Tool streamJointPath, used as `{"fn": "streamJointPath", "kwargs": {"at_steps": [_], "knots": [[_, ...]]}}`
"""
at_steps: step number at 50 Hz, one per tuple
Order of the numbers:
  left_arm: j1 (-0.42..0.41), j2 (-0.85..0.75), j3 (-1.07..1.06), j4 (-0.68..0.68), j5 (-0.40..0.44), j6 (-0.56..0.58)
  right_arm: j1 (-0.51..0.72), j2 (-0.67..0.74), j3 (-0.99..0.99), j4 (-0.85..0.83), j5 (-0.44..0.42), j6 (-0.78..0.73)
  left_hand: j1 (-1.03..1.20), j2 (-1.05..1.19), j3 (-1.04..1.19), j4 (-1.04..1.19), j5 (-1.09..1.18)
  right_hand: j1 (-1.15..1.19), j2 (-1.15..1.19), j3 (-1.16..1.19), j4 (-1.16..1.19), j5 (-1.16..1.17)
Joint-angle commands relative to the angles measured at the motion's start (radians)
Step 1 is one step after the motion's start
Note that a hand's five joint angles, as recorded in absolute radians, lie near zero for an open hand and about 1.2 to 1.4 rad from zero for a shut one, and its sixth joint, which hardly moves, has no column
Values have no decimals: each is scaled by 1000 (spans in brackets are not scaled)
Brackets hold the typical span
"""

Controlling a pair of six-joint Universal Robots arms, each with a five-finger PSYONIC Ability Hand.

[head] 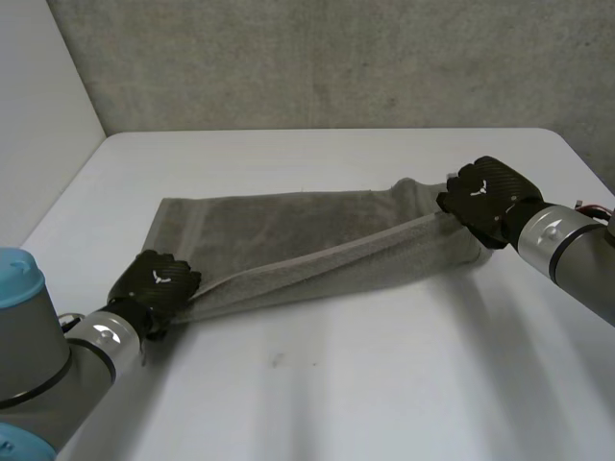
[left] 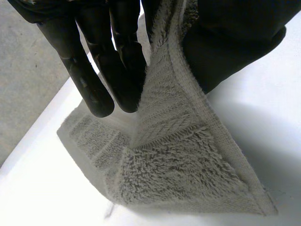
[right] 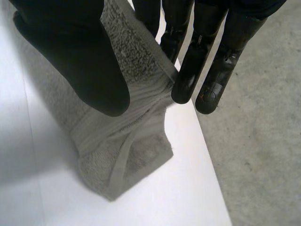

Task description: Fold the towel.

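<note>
A grey towel (head: 307,240) lies lengthwise across the white table (head: 384,384), its near long edge lifted and stretched taut between my two hands. My left hand (head: 154,283) holds the towel's near left corner. In the left wrist view the cloth (left: 178,165) runs up between the fingers (left: 94,70) and the thumb (left: 235,42), pinched there. My right hand (head: 485,197) is at the towel's right end. In the right wrist view the towel (right: 122,155) passes between the thumb (right: 84,61) and the fingers (right: 202,61), which pinch it, and the corner hangs down onto the table.
A grey wall (head: 336,58) stands behind the table, and a white wall (head: 38,115) is at the left. The table's right edge runs close beside my right hand, with grey floor (right: 254,165) beyond it. Bare tabletop lies in front of the towel.
</note>
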Motion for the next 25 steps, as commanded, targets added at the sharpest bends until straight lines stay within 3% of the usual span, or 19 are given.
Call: {"fn": "streamJointPath", "kwargs": {"at_steps": [1, 5, 7, 13, 14, 15, 17, 25], "knots": [[1, 10, -32, 1, 5, 0, -2, 47, 23, 1, -2, -114, 196, 179, 181, 179, 181, 292, 146, 136, 136, 171], [-1, 10, -37, 1, 4, 0, -3, 81, 28, -7, -8, -114, 196, 179, 181, 179, 181, 306, 161, 151, 151, 186], [1, 10, -37, 2, 2, 0, -6, 101, 26, -15, -10, -117, 196, 179, 181, 179, 181, 614, 469, 459, 459, 494], [10, 7, -37, 13, -1, -2, -12, 106, 37, -59, -2, -108, 196, 179, 181, 179, 181, 616, 471, 461, 461, 496], [17, 7, -40, 16, -1, -3, -14, 99, 51, -62, 1, -108, 95, 78, 79, 78, 79, 616, 471, 461, 461, 496], [30, 7, -44, 14, -1, -3, -16, 92, 71, -64, 2, -106, -191, -208, -207, -208, -207, 616, 471, 461, 461, 496], [46, 8, -47, 14, -2, -3, -16, 87, 94, -67, 2, -105, -325, -342, -340, -342, -340, 616, 471, 461, 461, 496], [80, 8, -51, 16, -4, -8, -20, 18, 207, -69, 22, -70, -323, -340, -339, -340, -339, 616, 471, 461, 461, 496]]}}
